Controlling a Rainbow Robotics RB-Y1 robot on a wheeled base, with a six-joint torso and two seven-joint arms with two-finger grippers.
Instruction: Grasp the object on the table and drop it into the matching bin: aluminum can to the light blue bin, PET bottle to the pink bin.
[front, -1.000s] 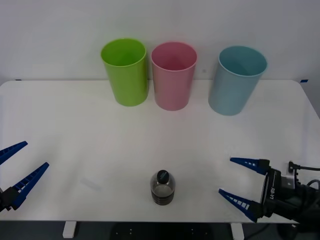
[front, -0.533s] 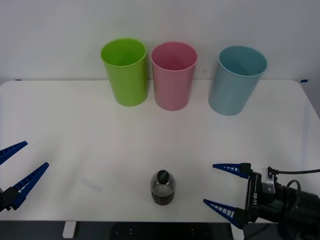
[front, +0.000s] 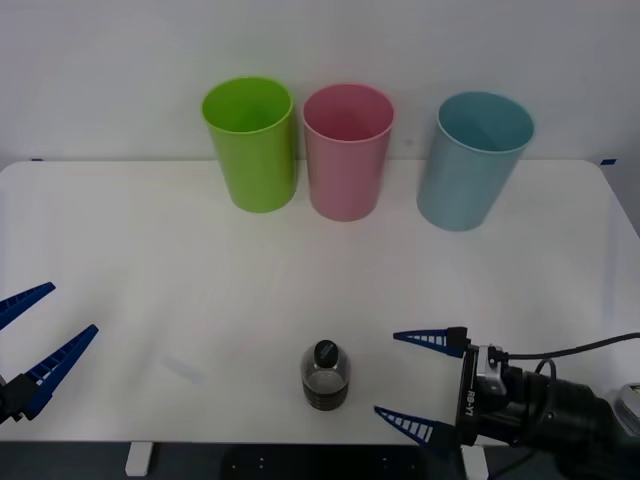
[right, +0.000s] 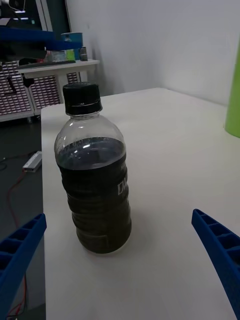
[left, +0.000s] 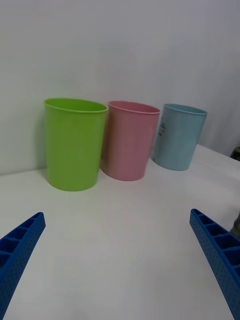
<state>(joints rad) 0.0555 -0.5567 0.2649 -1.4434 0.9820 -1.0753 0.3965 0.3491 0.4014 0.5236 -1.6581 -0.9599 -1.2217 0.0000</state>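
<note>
Now nearer than before, right gripper (front: 418, 384) spread wide, empty, PET bottle (front: 326, 375) upright just beyond its fingertips.

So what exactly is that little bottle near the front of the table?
The bottle is small, stubby and clear plastic, with a black ribbed screw cap. Dark brown liquid fills its lower part; the shoulder is clear. It stands upright near the front edge of the white table, capped. Nothing grips it: the right gripper sits beside it, jaws open and apart from it.
</note>
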